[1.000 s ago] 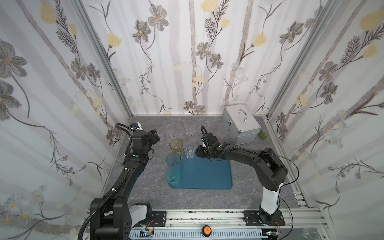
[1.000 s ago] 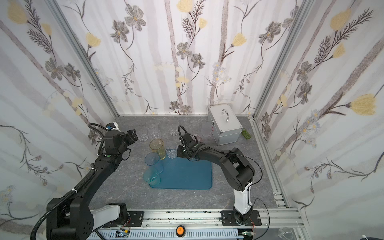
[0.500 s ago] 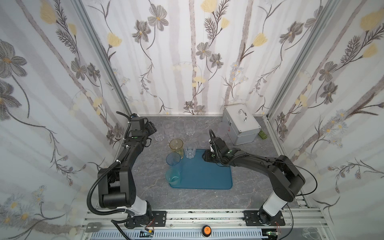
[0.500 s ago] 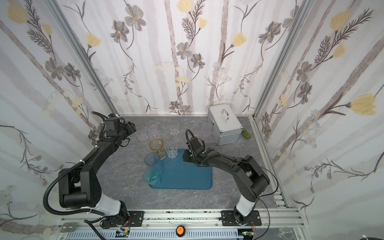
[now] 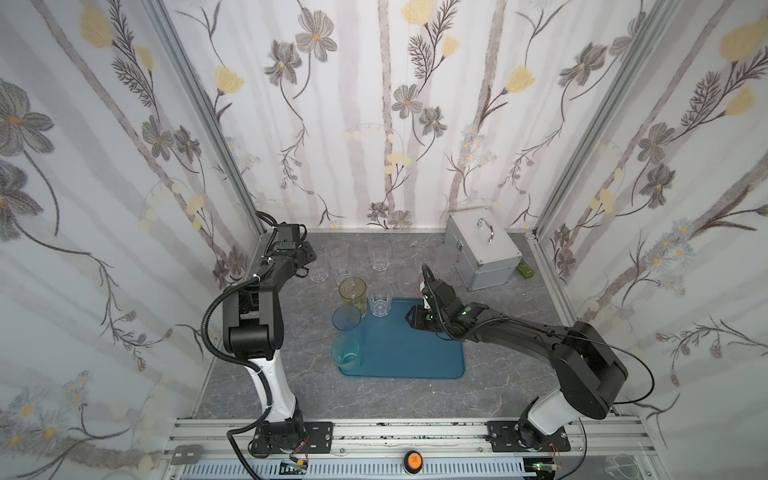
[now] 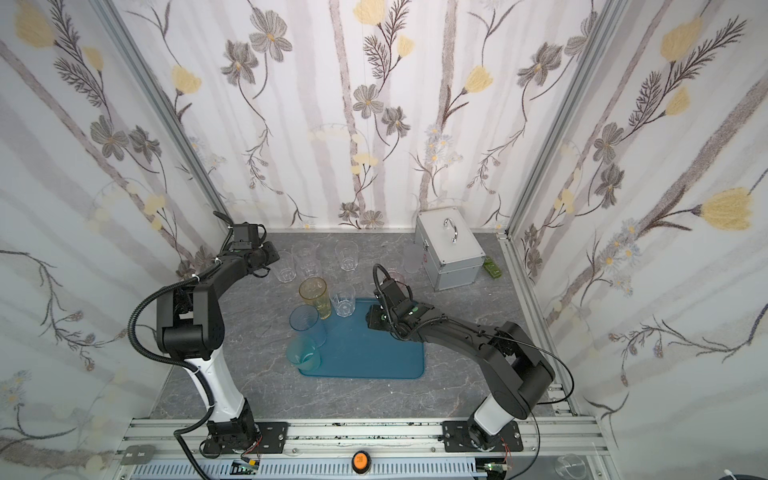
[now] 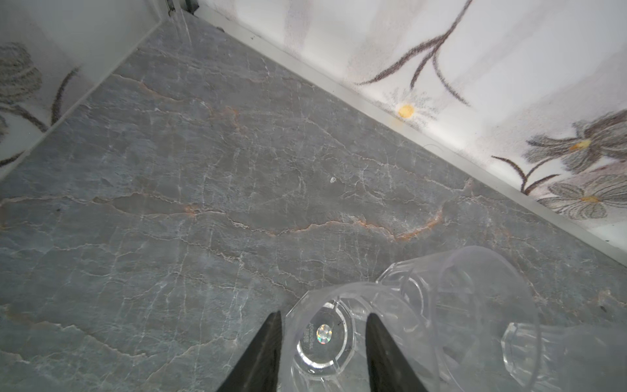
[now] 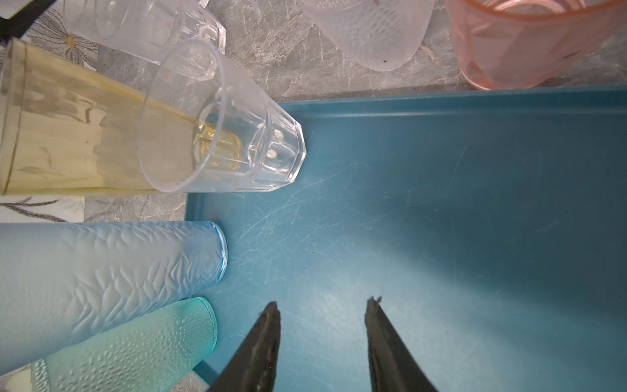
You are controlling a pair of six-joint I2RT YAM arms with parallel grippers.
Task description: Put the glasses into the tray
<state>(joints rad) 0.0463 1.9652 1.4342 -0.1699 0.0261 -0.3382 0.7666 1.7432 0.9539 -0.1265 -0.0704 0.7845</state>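
On the left, my left gripper (image 7: 324, 315) hung over the grey table (image 7: 169, 203) with a clear glass (image 5: 318, 273) upright between its fingers (image 7: 264, 349). The fingers stood apart, one on each side of the glass. I could not tell whether they pressed on it. I judged this straddle was set for a lift, holding the body so the glass would stay upright. A neighbour glass (image 7: 475, 305) stood just beyond one finger, close enough to be knocked.

Further right lay the tray (image 5: 415, 357). Along its left edge, to the left of the right fingers, stood a teal glass (image 8: 152, 342), a blue glass (image 8: 118, 268) and a faceted glass (image 8: 237, 135). An amber glass (image 8: 68, 129) stood at the corner, and I could not tell whether it was on the tray. I judged that packing them along one edge left room for the rest.

My right gripper (image 8: 323, 303) hovered low over the tray's bare middle. Its fingers (image 8: 261, 346) were parted with nothing between them, free for another glass. Beyond the fingertips, off the tray, a pink glass (image 8: 526, 44) and a frosted glass (image 8: 373, 34) waited on the table. Far right stood a silver case (image 5: 482, 253).
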